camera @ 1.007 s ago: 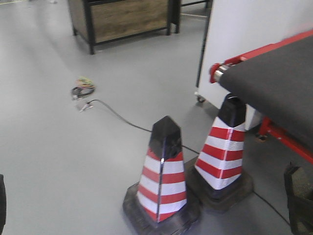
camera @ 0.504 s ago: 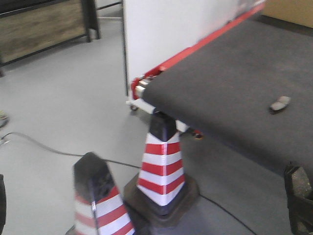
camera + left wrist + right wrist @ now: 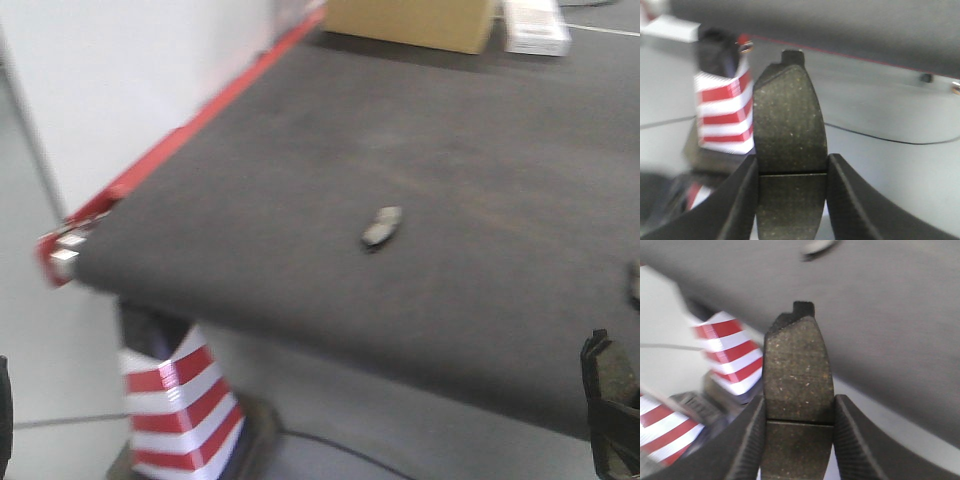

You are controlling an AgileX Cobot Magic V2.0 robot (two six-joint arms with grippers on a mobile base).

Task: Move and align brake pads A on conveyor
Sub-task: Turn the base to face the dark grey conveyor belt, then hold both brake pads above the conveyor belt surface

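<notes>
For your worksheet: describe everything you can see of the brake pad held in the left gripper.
The brake pad is a dark grey, speckled, rough-looking oblong with curved sides, standing upright. A thin groove crosses it near the finger line, and a small square tab tops its upper end. The left gripper is shut on it, one black finger pressing each side. Its lower end runs out of frame. It hangs above grey floor.

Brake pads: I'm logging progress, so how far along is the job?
Done: one pad lies on the conveyor; another may sit at its right edge, unclear. In hand: the left pincer and right pincer each grip a pad. Left: placing both and aligning them.
</notes>
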